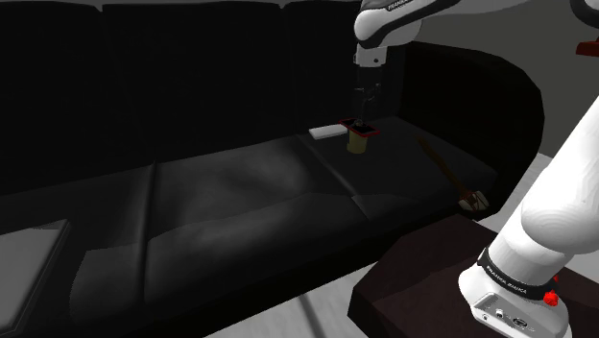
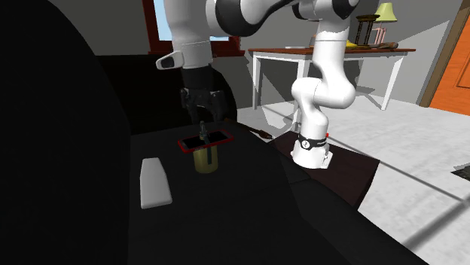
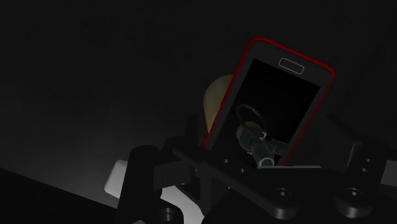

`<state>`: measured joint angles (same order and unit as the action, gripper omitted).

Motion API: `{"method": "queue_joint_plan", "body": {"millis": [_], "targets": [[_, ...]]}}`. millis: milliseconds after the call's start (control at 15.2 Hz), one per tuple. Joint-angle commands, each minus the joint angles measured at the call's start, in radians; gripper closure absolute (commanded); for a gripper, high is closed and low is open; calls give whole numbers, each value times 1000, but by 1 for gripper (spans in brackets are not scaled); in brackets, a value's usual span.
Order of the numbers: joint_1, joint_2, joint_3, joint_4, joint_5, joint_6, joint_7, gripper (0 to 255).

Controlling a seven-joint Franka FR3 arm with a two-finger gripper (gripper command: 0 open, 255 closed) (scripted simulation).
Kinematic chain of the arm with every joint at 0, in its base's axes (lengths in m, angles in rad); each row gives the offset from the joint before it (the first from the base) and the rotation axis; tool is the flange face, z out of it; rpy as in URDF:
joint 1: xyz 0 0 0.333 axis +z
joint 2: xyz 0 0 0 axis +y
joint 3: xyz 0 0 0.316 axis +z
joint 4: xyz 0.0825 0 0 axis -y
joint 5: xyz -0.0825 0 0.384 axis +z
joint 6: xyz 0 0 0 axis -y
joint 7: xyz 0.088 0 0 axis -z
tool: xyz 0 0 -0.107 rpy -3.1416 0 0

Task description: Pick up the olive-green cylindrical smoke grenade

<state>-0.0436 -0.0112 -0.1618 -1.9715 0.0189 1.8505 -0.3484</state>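
The smoke grenade (image 1: 358, 144) is a short yellowish-olive cylinder standing upright on the black couch seat (image 1: 240, 192), near the backrest. A black phone with a red rim (image 1: 363, 126) lies across its top. In the second exterior view the grenade (image 2: 205, 160) stands under the phone (image 2: 204, 140). My gripper (image 1: 365, 115) hangs straight above both, open, pointing down, its tips (image 2: 203, 132) just over the phone. In the wrist view the grenade's body (image 3: 218, 102) shows beside the phone (image 3: 280, 95), and its ring and lever (image 3: 254, 137) show at the phone's face.
A white flat slab (image 1: 327, 131) lies on the seat next to the grenade; in the second exterior view the slab (image 2: 154, 183) is nearer the camera. A wooden-handled tool (image 1: 451, 173) lies on the seat towards the armrest. The couch backrest (image 1: 192, 86) rises close behind.
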Motion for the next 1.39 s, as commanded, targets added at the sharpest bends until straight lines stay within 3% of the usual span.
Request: {"method": "queue_joint_plan", "body": {"millis": [0, 198, 264, 858, 1320], "targets": [[0, 4, 0, -23, 1, 27, -1, 0], [0, 10, 0, -38, 2, 48, -2, 0], [0, 9, 0, -39, 2, 48, -1, 255], [0, 10, 0, -38, 2, 48, -2, 255], [0, -11, 0, 34, -2, -44, 2, 255]]}}
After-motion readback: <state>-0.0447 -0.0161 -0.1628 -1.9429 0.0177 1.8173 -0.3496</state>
